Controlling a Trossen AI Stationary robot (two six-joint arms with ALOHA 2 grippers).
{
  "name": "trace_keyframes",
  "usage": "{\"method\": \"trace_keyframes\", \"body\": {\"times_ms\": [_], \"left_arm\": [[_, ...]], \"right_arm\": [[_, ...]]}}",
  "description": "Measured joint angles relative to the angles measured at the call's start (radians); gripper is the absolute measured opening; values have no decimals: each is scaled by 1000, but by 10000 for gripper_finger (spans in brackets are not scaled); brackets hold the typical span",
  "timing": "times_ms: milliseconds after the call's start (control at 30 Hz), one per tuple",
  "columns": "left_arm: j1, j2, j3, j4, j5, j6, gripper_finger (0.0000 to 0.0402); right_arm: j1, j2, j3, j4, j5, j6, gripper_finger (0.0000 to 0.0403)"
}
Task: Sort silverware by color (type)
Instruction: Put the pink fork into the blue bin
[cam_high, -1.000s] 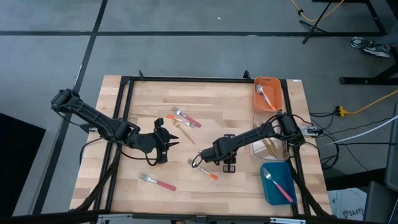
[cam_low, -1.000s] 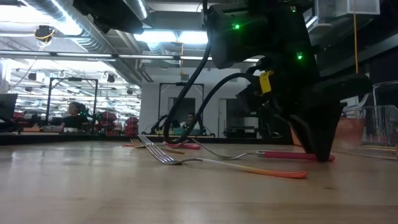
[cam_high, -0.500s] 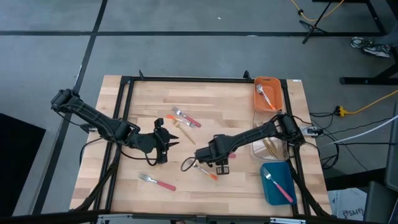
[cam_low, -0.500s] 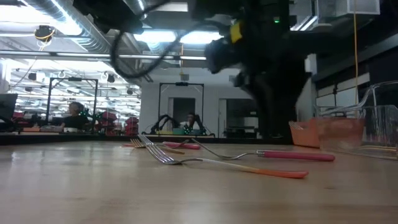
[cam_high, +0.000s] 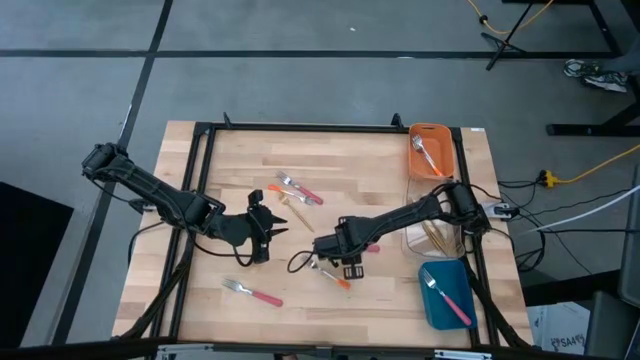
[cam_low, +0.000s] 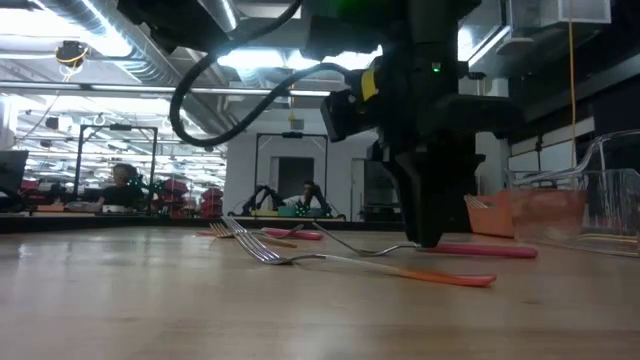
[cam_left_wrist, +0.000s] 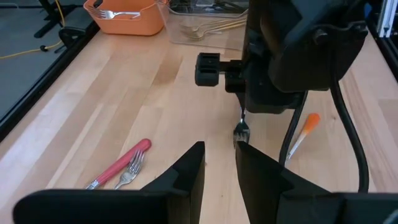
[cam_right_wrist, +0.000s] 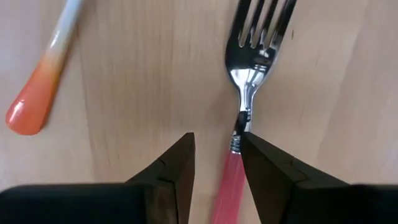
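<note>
A pink-handled fork (cam_right_wrist: 247, 81) lies flat on the wooden table. My right gripper (cam_right_wrist: 217, 138) points down over it, open. Its fingers stand on either side of the spot where the silver neck meets the pink handle (cam_right_wrist: 226, 180). In the high view this gripper (cam_high: 338, 262) is right of the table's middle. An orange-handled fork (cam_high: 337, 279) lies just on its near side. My left gripper (cam_high: 262, 226) hangs open and empty left of the middle. More forks (cam_high: 298, 190) lie toward the far side, and a pink-handled one (cam_high: 253, 292) lies near the front.
Along the right edge stand an orange bin (cam_high: 431, 150) holding a silver fork, a clear bin (cam_high: 436, 236) holding thin gold pieces, and a blue bin (cam_high: 447, 294) holding a pink-handled fork. A black frame (cam_high: 300, 127) edges the table.
My right gripper has moved toward the table's left edge, along the pink-handled fork from its handle toward its neck, and has tipped to point straight down. The forks have stayed where they were.
</note>
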Motion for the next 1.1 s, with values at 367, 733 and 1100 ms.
{"method": "trace_keyframes", "body": {"times_ms": [367, 733, 1100], "left_arm": [[0, 0, 0, 0, 0, 0, 85], [0, 0, 0, 0, 0, 0, 85], [0, 0, 0, -1, 0, 0, 85]], "right_arm": [[3, -5, 39, -7, 11, -5, 134], [-5, -5, 45, -36, 75, -6, 134], [-17, 2, -22, -1, 60, -6, 134]]}}
